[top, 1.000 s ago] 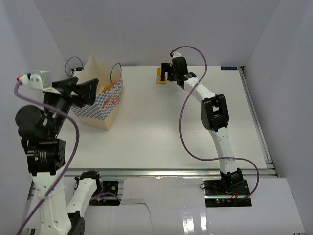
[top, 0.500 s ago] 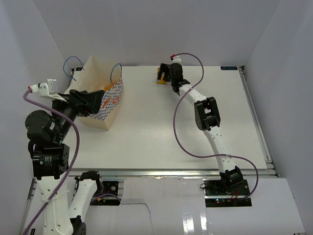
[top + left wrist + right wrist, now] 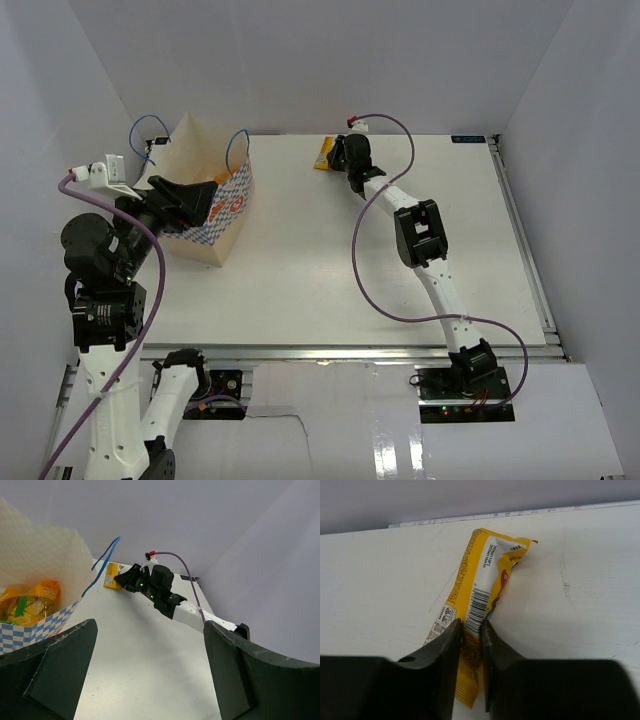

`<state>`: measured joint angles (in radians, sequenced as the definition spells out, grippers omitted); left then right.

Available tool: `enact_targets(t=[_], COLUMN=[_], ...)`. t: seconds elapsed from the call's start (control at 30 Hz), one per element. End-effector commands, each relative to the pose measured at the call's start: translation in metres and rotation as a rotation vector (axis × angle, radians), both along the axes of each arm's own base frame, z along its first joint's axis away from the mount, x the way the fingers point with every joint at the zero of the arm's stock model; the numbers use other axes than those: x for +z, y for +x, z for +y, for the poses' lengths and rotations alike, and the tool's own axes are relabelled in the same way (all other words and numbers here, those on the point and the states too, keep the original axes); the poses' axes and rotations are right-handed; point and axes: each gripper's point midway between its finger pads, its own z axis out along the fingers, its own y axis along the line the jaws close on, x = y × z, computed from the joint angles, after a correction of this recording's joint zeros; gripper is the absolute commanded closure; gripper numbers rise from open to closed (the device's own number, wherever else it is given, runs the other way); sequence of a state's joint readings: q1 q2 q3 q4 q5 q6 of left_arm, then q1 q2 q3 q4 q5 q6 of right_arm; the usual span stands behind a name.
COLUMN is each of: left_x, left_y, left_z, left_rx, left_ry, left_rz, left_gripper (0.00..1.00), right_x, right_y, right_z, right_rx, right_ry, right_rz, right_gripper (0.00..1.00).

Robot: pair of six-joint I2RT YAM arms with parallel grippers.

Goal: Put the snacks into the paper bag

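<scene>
The white table (image 3: 300,265) carries the paper bag (image 3: 233,207) and, near its far edge, a yellow wrapper (image 3: 485,575).

paper bag (image 3: 224,207): blue-and-white checks outside with orange round marks, plain tan inside
bag handle (image 3: 105,565): blue cord
yellow wrapper (image 3: 482,580): mostly yellow, white panel with a black barcode and tiny black print, a bit of red and brown near one edge
packets in the bag (image 3: 35,599): orange and yellow, plus a strip of green
table (image 3: 320,270): off-white, no pattern
right arm (image 3: 440,285): white links, black joints
cable (image 3: 356,262): purple
right gripper (image 3: 471,630): black
left gripper (image 3: 150,625): dark grey, nearly black
</scene>
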<state>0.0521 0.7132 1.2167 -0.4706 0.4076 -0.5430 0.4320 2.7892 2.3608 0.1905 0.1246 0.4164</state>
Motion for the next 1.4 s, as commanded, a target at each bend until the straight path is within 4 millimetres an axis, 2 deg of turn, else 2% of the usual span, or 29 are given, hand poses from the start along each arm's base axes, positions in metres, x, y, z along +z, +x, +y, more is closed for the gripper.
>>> enact_targets(t=[0.0,0.03,0.07,0.1,0.2,0.23,0.27,0.33,0.37,0.4,0.47,0.5,0.53,0.57,0.6,0.63,0.67,0.7,0.73,0.77,0.8,0.83,0.87,0.9,0.93,1.1,1.2,1.3,1.37], left_x=[0.014,0.016,0.018,0.019,0.015,0.019,0.018,0.016,0.013,0.009,-0.007,-0.011,-0.017,-0.024,-0.027,-0.029,-0.034,-0.036,-0.039,-0.040,-0.052,-0.055,-0.059,-0.068,-0.069,-0.099,-0.108,-0.102,-0.108], left_y=[-0.002,-0.003,-0.005,-0.006,-0.008,-0.011,-0.011,-0.010,-0.009,-0.006,0.005,0.008,0.009,0.015,0.017,0.016,0.021,0.023,0.012,0.019,0.026,0.015,0.021,0.026,0.023,0.038,0.041,0.041,0.043], left_z=[-0.004,-0.004,-0.005,-0.005,-0.009,-0.012,-0.014,-0.022,-0.025,-0.025,-0.029,-0.031,-0.038,-0.041,-0.045,-0.060,-0.067,-0.078,-0.108,-0.117,-0.135,-0.160,-0.166,-0.176,-0.186,-0.193,-0.203,-0.220,-0.229], left_rx=[-0.025,-0.028,-0.029,-0.031,-0.057,-0.070,-0.088,-0.140,-0.154,-0.160,-0.176,-0.193,-0.233,-0.254,-0.269,-0.310,-0.319,-0.336,-0.423,-0.394,-0.406,-0.465,-0.434,-0.430,-0.443,-0.363,-0.395,-0.454,-0.475], left_ry=[0.003,0.004,0.005,0.005,-0.008,-0.013,-0.021,-0.059,-0.075,-0.092,-0.154,-0.171,-0.214,-0.232,-0.242,-0.247,-0.249,-0.245,-0.234,-0.227,-0.215,-0.202,-0.197,-0.188,-0.192,-0.234,-0.258,-0.289,-0.283], left_rz=[-0.044,-0.051,-0.057,-0.058,-0.055,-0.075,-0.075,-0.067,-0.054,-0.035,0.045,0.067,0.105,0.138,0.151,0.160,0.180,0.188,0.208,0.207,0.250,0.265,0.267,0.291,0.288,0.335,0.331,0.308,0.318], left_gripper=[0.02,0.02,0.02,0.02,0.02,0.02,0.02,0.02,0.02,0.02,0.02,0.02,0.02,0.02,0.02,0.02,0.02,0.02,0.02,0.02,0.02,0.02,0.02,0.02,0.02,0.02,0.02,0.02,0.02], right_x=[0.016,0.024,0.018,0.032,0.038,0.051,0.083,0.107,0.116,0.129,0.144,0.177,0.162,0.165,0.191,0.176,0.178,0.199,0.185,0.187,0.203,0.206,0.197,0.212,0.216,0.237,0.245,0.249,0.249], right_y=[0.002,0.001,-0.002,-0.005,-0.026,-0.042,-0.045,-0.073,-0.093,-0.113,-0.148,-0.169,-0.191,-0.211,-0.232,-0.253,-0.270,-0.289,-0.306,-0.321,-0.336,-0.347,-0.360,-0.372,-0.380,-0.416,-0.432,-0.441,-0.444], right_z=[-0.002,-0.003,-0.006,-0.003,0.005,0.006,0.009,0.008,0.010,0.005,0.004,0.000,-0.005,-0.009,-0.013,-0.020,-0.024,-0.030,-0.036,-0.039,-0.044,-0.048,-0.053,-0.058,-0.060,-0.074,-0.077,-0.077,-0.077], right_rx=[0.005,0.013,0.020,0.060,0.253,0.354,0.408,0.534,0.656,0.704,0.836,0.880,0.910,0.965,0.992,1.010,1.046,1.061,1.067,1.093,1.101,1.102,1.106,1.108,1.106,1.097,1.092,1.096,1.099], right_ry=[0.031,0.019,0.001,0.001,-0.032,-0.013,0.010,0.030,0.057,0.069,0.093,0.090,0.097,0.107,0.100,0.113,0.123,0.113,0.128,0.142,0.137,0.144,0.160,0.157,0.165,0.179,0.229,0.265,0.269], right_rz=[-0.019,-0.030,-0.014,-0.031,-0.041,-0.063,-0.124,-0.157,-0.168,-0.168,-0.177,-0.231,-0.182,-0.180,-0.225,-0.173,-0.170,-0.215,-0.166,-0.157,-0.194,-0.187,-0.157,-0.191,-0.189,-0.227,-0.222,-0.225,-0.226], right_gripper=[0.81,0.84,0.88,0.92,0.92,0.92,0.92,0.92,0.92,0.92,0.92,0.92,0.92,0.92,0.92,0.92,0.92,0.92,0.92,0.92,0.92,0.92,0.92,0.92,0.92,0.92,0.92,0.92,0.92])
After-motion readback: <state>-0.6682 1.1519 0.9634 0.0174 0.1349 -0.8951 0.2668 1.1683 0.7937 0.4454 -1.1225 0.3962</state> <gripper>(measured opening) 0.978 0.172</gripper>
